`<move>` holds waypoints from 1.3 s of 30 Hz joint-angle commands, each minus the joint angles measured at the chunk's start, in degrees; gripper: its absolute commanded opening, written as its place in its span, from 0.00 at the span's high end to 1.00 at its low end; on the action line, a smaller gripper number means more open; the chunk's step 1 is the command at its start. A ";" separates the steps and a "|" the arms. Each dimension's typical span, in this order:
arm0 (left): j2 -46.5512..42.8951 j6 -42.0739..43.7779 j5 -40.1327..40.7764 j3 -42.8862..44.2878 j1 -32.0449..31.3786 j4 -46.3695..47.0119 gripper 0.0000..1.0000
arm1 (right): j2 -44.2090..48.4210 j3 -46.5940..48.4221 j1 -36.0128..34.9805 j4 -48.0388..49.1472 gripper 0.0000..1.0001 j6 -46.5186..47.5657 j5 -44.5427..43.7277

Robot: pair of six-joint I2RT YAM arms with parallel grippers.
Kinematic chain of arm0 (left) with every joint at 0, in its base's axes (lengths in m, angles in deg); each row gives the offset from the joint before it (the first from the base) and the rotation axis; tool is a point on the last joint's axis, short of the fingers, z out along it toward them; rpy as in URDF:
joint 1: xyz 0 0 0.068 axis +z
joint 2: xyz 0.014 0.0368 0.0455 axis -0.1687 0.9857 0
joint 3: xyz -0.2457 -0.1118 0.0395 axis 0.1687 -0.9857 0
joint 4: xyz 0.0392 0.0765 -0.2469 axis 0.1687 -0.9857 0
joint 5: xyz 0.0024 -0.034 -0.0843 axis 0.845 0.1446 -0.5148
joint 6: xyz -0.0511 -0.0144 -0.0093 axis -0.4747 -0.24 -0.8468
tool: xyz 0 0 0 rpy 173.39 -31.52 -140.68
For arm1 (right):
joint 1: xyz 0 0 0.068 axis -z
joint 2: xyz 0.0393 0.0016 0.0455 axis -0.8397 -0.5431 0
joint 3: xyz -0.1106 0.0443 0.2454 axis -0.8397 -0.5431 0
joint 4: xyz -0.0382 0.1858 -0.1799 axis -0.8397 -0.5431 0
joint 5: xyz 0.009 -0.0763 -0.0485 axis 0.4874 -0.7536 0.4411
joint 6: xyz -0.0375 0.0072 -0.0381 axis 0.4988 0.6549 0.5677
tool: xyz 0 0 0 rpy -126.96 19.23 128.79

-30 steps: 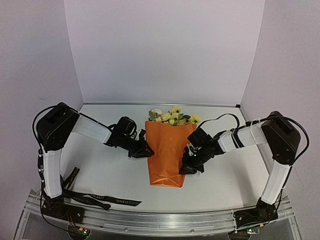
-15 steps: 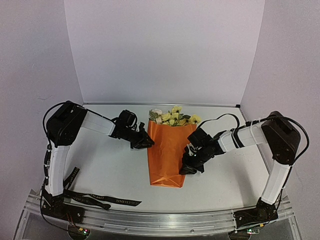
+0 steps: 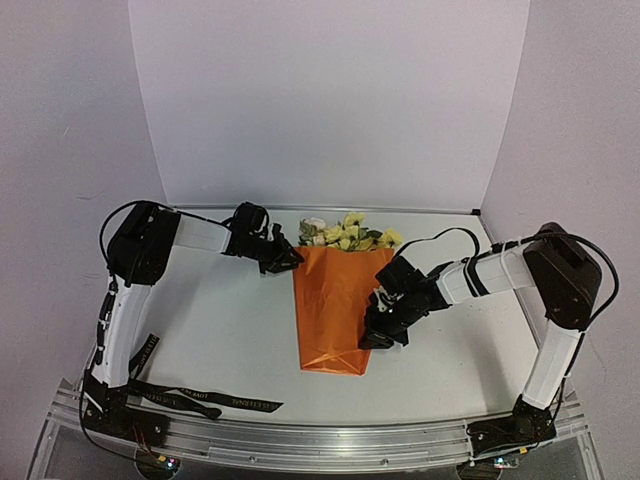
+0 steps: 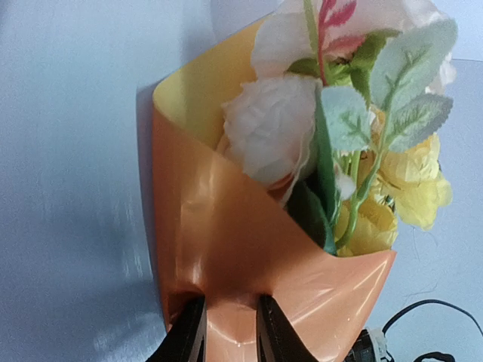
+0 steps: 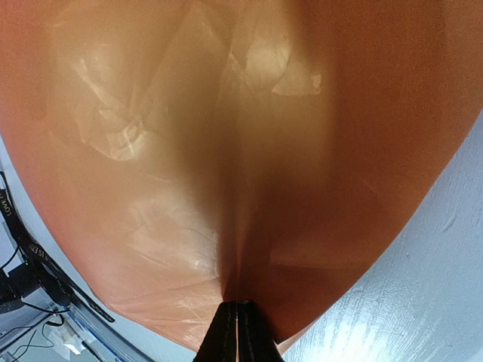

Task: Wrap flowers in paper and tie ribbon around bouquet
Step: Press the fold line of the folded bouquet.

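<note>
The ribbon (image 3: 205, 399) lies loose along the near left of the tabletop (image 3: 220, 330), one end running up beside the left arm's base, well apart from everything else. It is black with light lettering.

Further in, at the middle, the bouquet (image 3: 333, 310) lies flat with its folded narrow end toward the arms and its open mouth toward the back. The paper (image 3: 335, 285) shows its orange side outward, and the left wrist view shows yellow lining inside the mouth (image 4: 185, 90).

The right hand (image 3: 376, 338) reaches in from the right and is at the lower right edge of the wrap. It is clenched on the paper: its own camera shows the two fingertips (image 5: 226, 335) pressed together, with the orange sheet creasing down into them.

The left hand (image 3: 292, 262) sits at the wrap's far left corner, beside the mouth. Its fingers (image 4: 189, 335) stand a little apart, both on the paper just inside its edge, with orange paper filling the gap. This hand is released rather than clenched.

Beyond it, the flowers (image 3: 345, 235) spill out of the mouth: a cream bloom (image 4: 272, 124), yellow blooms (image 4: 411, 177) and pale green leaves (image 4: 411, 64). Their stems are hidden inside the wrap.
</note>
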 commanded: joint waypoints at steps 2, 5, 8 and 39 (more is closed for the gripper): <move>3.71 -1.08 0.64 7.17 1.19 -1.90 0.75 | -1.19 -2.26 0.18 -6.06 0.95 0.93 -3.62; 4.57 -0.83 0.77 9.98 1.91 -2.40 0.75 | -1.26 -2.32 0.18 -6.11 0.95 0.86 -3.70; 5.10 1.02 1.13 13.77 2.98 -4.36 0.74 | -1.28 -2.51 0.18 -6.11 0.95 0.84 -3.84; -32.79 6.20 0.91 -25.22 -1.86 -2.73 0.68 | 10.16 -1.01 1.54 -8.64 0.89 0.76 -3.71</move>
